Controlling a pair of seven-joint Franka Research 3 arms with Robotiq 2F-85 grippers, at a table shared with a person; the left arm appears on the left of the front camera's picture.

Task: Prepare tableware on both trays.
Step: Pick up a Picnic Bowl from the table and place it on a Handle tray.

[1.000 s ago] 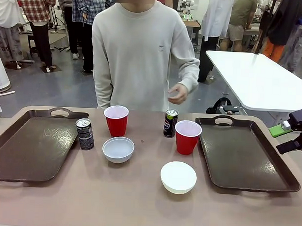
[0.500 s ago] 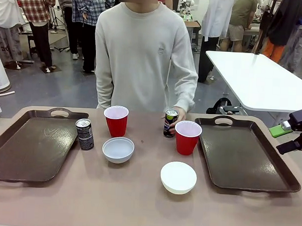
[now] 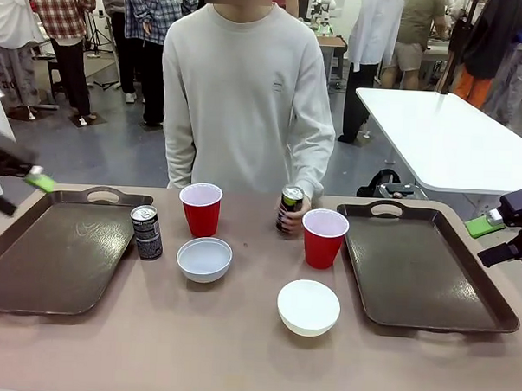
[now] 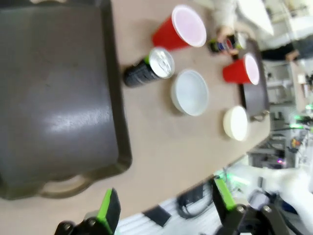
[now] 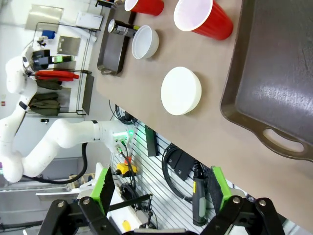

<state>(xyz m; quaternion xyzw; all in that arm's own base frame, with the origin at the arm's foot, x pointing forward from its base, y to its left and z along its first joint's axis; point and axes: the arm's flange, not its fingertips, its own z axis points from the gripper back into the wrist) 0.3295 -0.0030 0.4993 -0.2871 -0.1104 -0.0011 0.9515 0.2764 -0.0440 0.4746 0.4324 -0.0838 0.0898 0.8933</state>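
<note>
Across the tan table (image 3: 236,368) from my front camera stood a person (image 3: 248,100) in a pale sweatshirt. 2 brown trays lay on the table, the left tray (image 3: 50,264) and the right tray (image 3: 430,281), well apart. All 6 pieces of tableware were in the stretch of table between them.

The left can (image 3: 146,232) stood upright just beside the left tray's right rim. The left cup (image 3: 201,208) stood upright near it, a little farther back, and the left bowl (image 3: 204,259) sat open side up just in front of that cup. The right cup (image 3: 324,238) stood upright just beside the right tray's left rim, with the right bowl (image 3: 308,307) nearer me and apart from it.

The person's hand (image 3: 299,216) was wrapped around the right can (image 3: 288,207), just behind and left of the right cup. I could not tell whether that can touched the table.

My left claw (image 4: 165,205) hung spread wide with nothing between its fingers, at the table's left edge by the left tray's far corner. My right claw (image 5: 161,188) was spread too and pinched nothing, hovering off the table's right side, beside the right tray.
</note>
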